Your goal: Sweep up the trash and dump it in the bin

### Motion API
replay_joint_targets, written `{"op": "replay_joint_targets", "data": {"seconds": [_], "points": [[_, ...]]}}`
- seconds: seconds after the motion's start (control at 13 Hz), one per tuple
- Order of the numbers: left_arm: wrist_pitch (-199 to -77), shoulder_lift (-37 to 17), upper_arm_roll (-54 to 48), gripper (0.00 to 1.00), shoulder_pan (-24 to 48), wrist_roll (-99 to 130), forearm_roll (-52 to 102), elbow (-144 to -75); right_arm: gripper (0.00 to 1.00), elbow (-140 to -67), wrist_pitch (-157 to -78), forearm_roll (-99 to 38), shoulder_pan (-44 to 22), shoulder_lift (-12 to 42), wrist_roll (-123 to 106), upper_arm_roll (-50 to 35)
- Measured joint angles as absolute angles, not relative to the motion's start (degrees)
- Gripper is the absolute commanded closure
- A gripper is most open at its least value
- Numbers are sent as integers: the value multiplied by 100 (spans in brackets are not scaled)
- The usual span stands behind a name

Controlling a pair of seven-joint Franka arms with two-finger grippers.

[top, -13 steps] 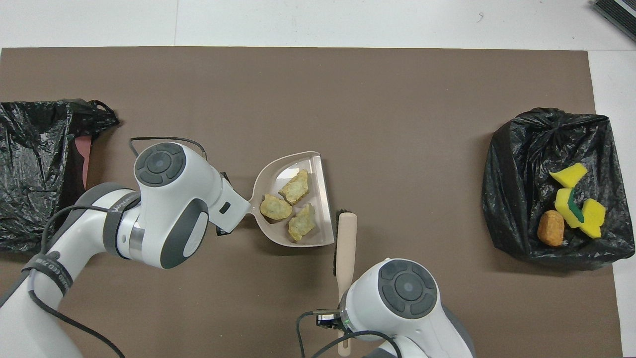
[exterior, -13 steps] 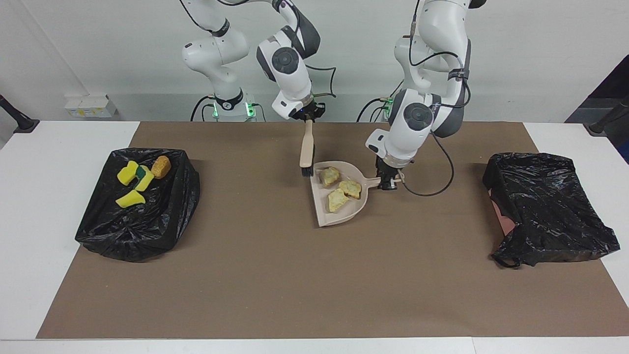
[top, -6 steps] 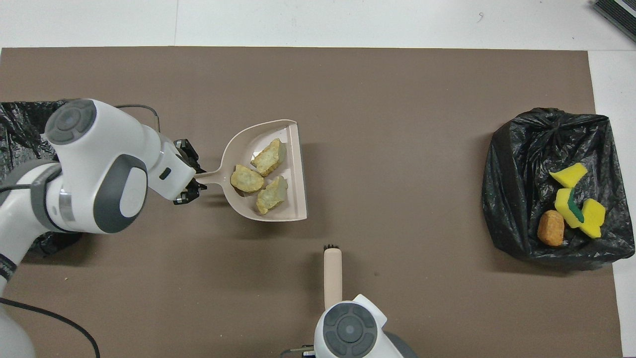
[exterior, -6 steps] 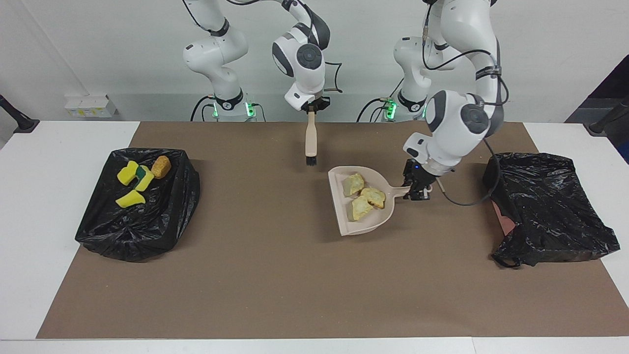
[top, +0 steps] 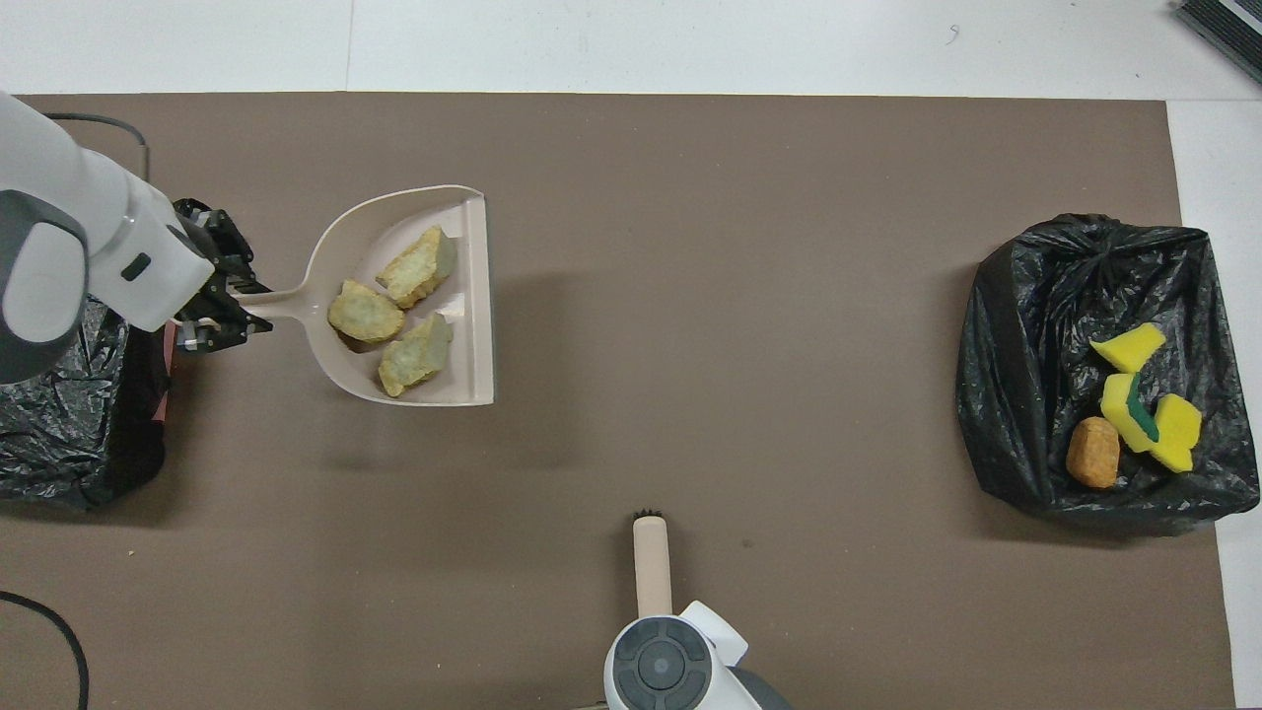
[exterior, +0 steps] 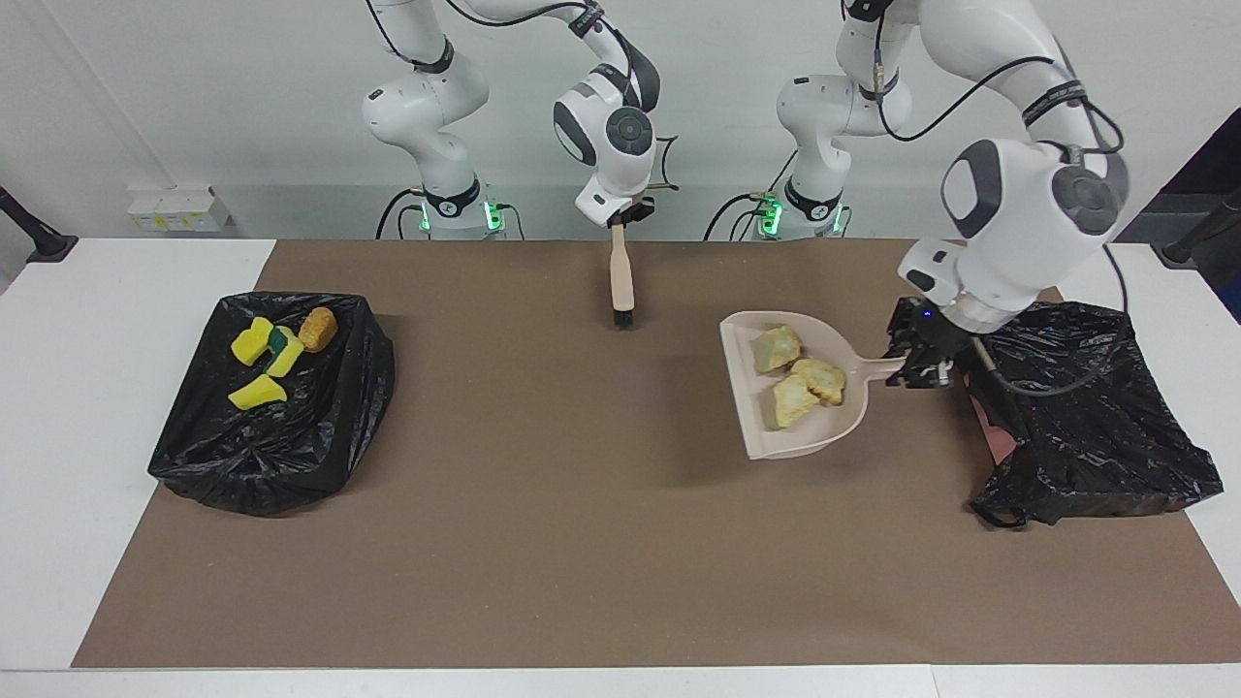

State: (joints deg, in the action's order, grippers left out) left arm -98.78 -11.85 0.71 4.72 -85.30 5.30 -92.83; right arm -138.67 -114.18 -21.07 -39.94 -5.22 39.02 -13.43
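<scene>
Left gripper (exterior: 919, 366) clamped on handle of raised dustpan (exterior: 842, 419), three pale chunks (exterior: 797, 376) inside, beside black bin bag (exterior: 1086, 407). Right gripper (exterior: 620, 215) closed on brush (exterior: 621, 281), waiting. Risk: tilting early, spilling chunks short of bag.

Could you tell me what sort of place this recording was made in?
Probably a robotics lab: two arms stand at a white table covered by a brown mat, with bag-lined bins and a dustpan staged for a sweeping test.

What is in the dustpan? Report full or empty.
Loaded: three pale chunks lie in the dustpan, held above the mat by the left claw.
</scene>
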Motion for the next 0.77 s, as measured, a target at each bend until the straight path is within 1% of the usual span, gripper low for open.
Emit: {"op": "replay_joint_targets", "data": {"seconds": [0.23, 0.46, 0.54, 0.62, 0.69, 0.77], "points": [[-9497, -1180, 90, 100, -30, -8703, 178, -9015, 82, -13894, -11677, -2108, -3912, -491, 3902, -1337], [-9474, -1181, 98, 100, -677, -9336, 7, -8986, 81, -13893, -11800, -2108, -3826, -423, 3833, -1331], [-9482, -1182, 101, 100, -923, -9644, -74, -8981, 76, -13893, -11837, -2108, -3796, -400, 3812, -1331], [-9500, -1182, 102, 100, -1146, -9943, -102, -8972, 60, -13892, -11861, -2108, -3780, -376, 3808, -1330], [-9549, -1181, 103, 100, -1331, -10206, -149, -8967, 29, -13891, -11905, -2108, -3779, -349, 3808, -1331], [-9642, -1182, 103, 100, -1504, -10438, -292, -8965, 0, -13882, -11932, -2108, -3780, -324, 3808, -1331]]}}
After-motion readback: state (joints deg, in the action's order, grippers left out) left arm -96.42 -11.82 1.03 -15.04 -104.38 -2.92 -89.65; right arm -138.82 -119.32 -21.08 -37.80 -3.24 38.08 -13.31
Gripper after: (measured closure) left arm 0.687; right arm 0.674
